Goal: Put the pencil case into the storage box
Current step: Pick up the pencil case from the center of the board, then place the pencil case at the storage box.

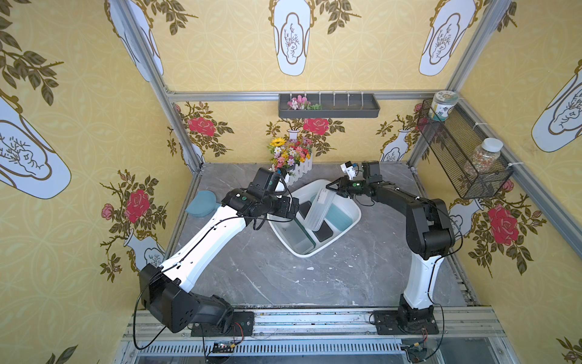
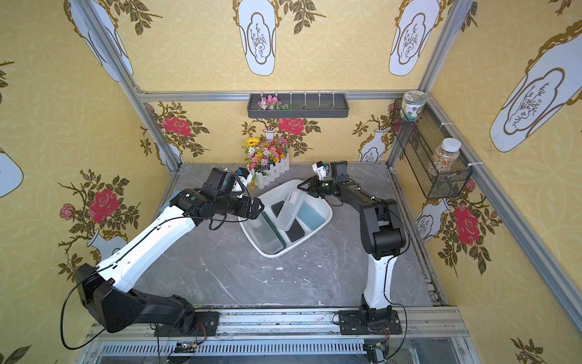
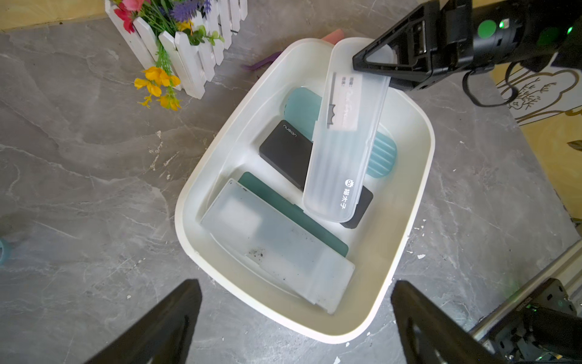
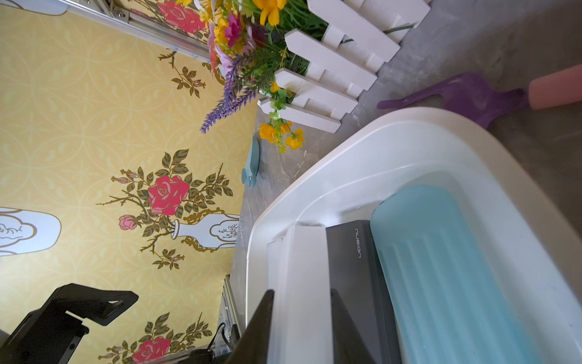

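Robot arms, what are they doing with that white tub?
The right gripper is shut on one end of a clear pencil case, holding it tilted over the white storage box. A black case, a teal case and a frosted case already lie in the box. The left gripper is open by the box's edge, holding nothing.

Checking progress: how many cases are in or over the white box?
4. A clear case, tilted, in the right gripper over the box; a black case under it; a teal case on one side of that; a frosted green-edged case on the other. More may hide beneath.
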You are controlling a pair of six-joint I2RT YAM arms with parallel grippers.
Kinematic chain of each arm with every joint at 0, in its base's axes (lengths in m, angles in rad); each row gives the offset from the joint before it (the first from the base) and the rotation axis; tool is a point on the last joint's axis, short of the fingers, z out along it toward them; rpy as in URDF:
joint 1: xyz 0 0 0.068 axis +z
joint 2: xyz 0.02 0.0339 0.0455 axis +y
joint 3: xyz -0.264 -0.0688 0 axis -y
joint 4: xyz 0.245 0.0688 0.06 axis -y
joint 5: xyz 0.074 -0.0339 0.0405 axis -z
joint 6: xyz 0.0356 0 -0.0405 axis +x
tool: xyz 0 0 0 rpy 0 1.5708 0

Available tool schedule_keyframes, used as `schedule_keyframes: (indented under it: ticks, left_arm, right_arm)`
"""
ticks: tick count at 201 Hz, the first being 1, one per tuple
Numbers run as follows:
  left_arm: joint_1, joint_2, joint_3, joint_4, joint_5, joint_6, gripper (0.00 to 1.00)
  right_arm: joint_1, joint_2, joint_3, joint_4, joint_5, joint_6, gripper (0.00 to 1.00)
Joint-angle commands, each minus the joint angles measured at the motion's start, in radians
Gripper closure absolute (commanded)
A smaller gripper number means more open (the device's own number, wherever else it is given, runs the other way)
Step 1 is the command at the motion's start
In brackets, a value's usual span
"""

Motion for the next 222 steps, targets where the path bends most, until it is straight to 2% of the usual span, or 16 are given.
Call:
schedule_keyframes:
  ticks: [1,50,108,138,201,222]
  left_arm:
    - [0.019,-0.007,-0.024,0.031,0.025,0.011,0.00]
    - [0.049,-0.017,-0.072,0.055,0.044,0.014,0.00]
    - [0.056,0.008,-0.091,0.072,0.058,0.017,0.00]
    - [0.058,0.046,-0.098,0.102,0.059,0.007,0.00]
    - [0.058,0.123,-0.062,0.130,0.091,-0.006,0.00]
    - [0.057,0.133,-0.063,0.130,0.097,-0.005,0.00]
  right_arm:
    - [-0.001,0.029,0.049,-0.105,-0.084,-0.106,0.71]
    - [-0.004,0.146,0.274,-0.507,-0.089,-0.418,0.71]
    - [0.008,0.333,0.619,-0.878,-0.034,-0.660,0.71]
    - [0.016,0.343,0.652,-0.851,-0.005,-0.639,0.71]
    - [-0.017,0.303,0.650,-0.737,-0.203,-0.523,0.71]
    - [-0.045,0.306,0.705,-0.764,-0.208,-0.519,0.71]
